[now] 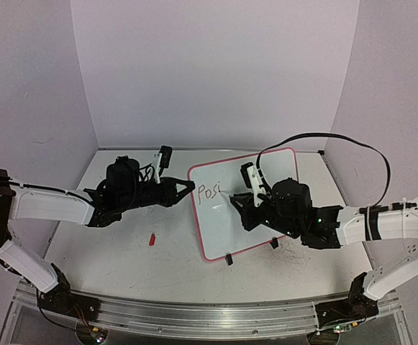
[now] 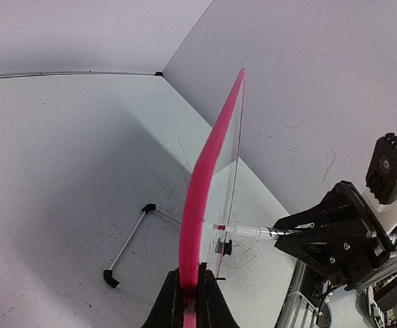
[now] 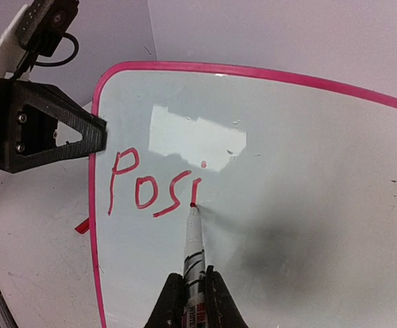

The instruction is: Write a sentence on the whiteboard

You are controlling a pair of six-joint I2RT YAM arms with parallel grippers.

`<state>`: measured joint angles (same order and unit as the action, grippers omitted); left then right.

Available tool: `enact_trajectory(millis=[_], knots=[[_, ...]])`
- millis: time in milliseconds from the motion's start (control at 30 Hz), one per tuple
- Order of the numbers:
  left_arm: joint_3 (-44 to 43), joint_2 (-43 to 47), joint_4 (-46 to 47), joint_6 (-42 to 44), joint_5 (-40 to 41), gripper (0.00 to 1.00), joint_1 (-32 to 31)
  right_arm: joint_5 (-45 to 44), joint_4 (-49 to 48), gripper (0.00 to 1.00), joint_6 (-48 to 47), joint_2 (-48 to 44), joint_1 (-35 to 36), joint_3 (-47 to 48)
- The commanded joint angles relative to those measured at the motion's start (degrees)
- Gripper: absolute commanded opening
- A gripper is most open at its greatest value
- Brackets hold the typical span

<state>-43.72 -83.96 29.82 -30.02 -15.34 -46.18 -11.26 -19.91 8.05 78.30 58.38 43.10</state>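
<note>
Writing was judged unfinished: marker (image 3: 194, 239), pinched in right fingers (image 3: 171, 304), was pressed at sentence (image 3: 156, 191) right end; whiteboard (image 3: 321, 205) pinched by left fingers (image 2: 174, 304).

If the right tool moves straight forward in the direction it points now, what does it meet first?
The whiteboard. The right tool grips a marker whose red tip already seems to touch it, at the foot of the letter i.
</note>
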Motion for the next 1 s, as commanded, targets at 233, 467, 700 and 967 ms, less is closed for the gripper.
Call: enact_trajectory(millis=[233, 467, 700, 967], knots=[[-0.49, 2.66, 1.48, 1.37, 0.76, 0.0, 0.3, -0.89, 2.16, 0.0, 1.61, -1.49, 0.83, -0.63], [-0.26, 2.84, 1.25, 1.46, 1.07, 0.0, 0.3, -0.69, 2.42, 0.0, 0.88, -3.99, 0.84, 1.0], [-0.23, 2.84, 1.11, 1.54, 1.27, 0.0, 0.3, -3.31, 2.33, 0.0, -1.25, -7.75, 0.54, 0.0], [-0.1, 2.77, 0.83, 0.99, 1.72, 0.0, 0.3, -3.48, 2.34, 0.0, -4.96, -7.01, 0.34, 0.15]])
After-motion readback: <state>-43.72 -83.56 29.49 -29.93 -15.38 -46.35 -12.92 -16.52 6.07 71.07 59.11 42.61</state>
